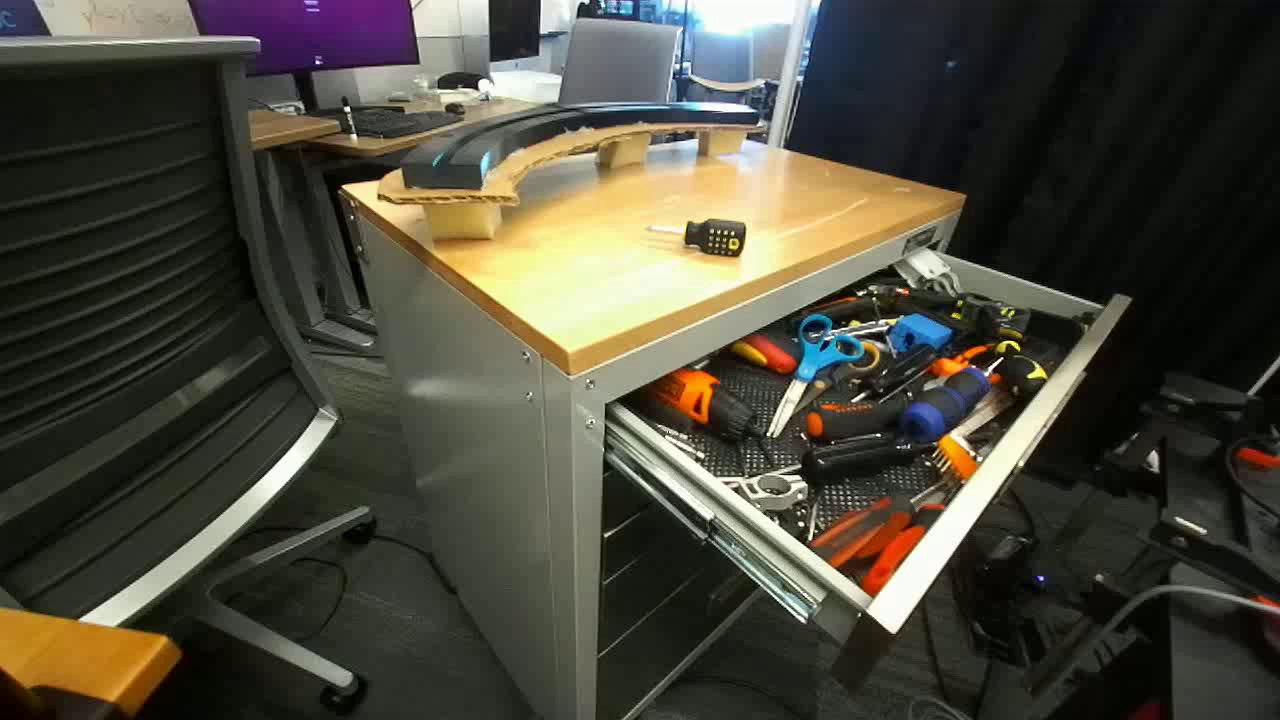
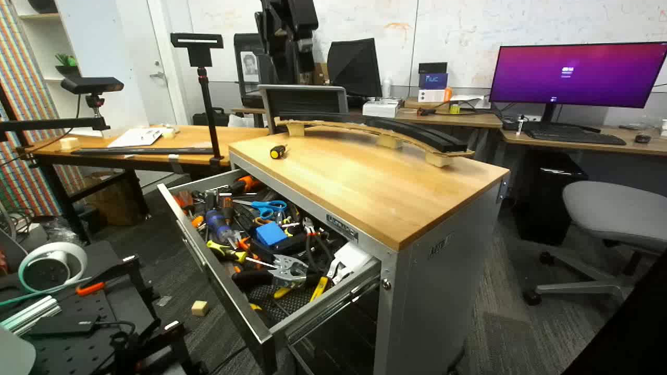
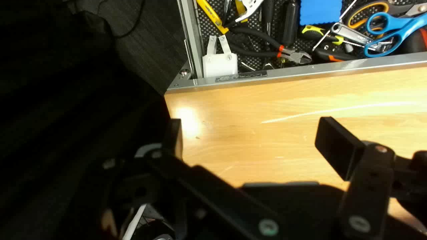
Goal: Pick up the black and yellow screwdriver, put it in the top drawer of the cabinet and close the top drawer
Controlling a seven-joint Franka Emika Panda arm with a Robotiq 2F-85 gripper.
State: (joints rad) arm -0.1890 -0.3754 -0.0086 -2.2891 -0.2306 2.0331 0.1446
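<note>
The black and yellow screwdriver (image 1: 716, 238) lies on the light wooden top of the cabinet (image 1: 475, 430). It also shows in an exterior view (image 2: 278, 151), near the tabletop's edge above the drawer. It is out of the wrist view. The top drawer (image 1: 1003, 465) is pulled out and full of tools in both exterior views; its front (image 2: 206, 268) is apart from the cabinet body. My gripper (image 3: 257, 143) is open and empty in the wrist view, above the tabletop end by the black curtain. It shows in exterior view 2 but not in exterior view 1.
A curved black piece on cardboard and blocks (image 1: 580, 135) stands along the tabletop's back edge. A black curtain (image 1: 920, 120) hangs beside the cabinet. Blue scissors (image 1: 820, 355), pliers (image 3: 293, 55) and a white bracket (image 3: 220, 63) lie in the drawer. Office chairs (image 1: 150, 300) stand nearby.
</note>
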